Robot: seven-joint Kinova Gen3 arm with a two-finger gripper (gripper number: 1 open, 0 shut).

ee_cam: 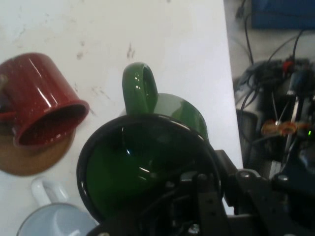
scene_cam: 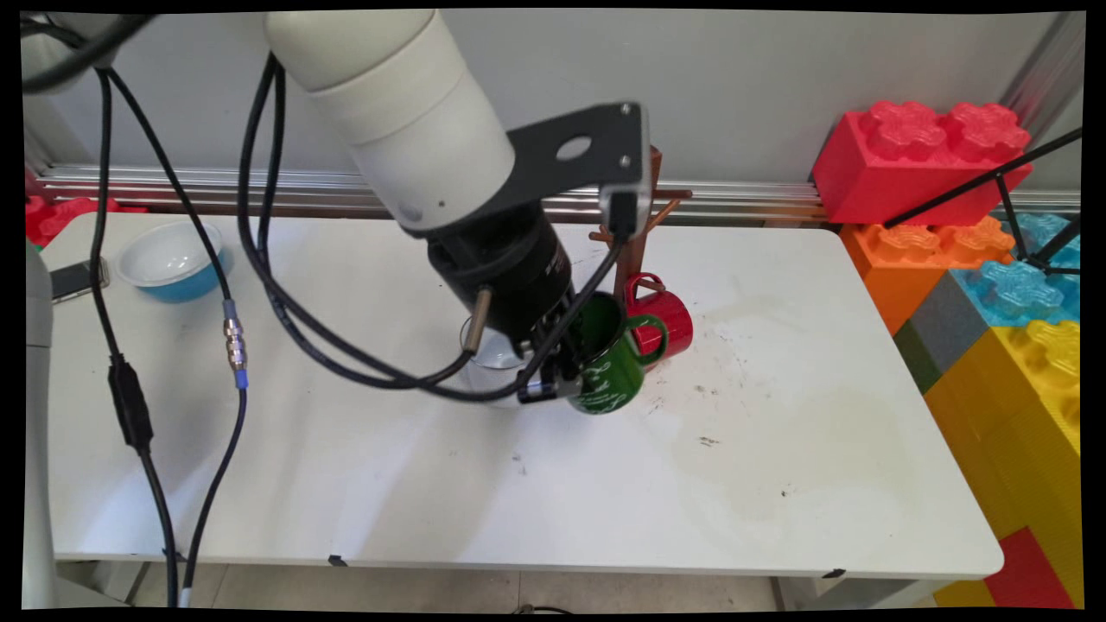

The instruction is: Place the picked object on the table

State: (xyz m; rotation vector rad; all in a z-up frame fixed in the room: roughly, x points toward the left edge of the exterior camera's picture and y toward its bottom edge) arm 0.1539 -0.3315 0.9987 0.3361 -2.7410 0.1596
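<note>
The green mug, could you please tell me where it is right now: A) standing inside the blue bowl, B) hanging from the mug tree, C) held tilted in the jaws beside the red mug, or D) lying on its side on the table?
C: the green mug is tilted and lifted off the table, with the gripper clamped on its rim, next to the red mug by the wooden mug tree.

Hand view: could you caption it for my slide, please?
Gripper holding green mug by rim, beside red mug.
</note>
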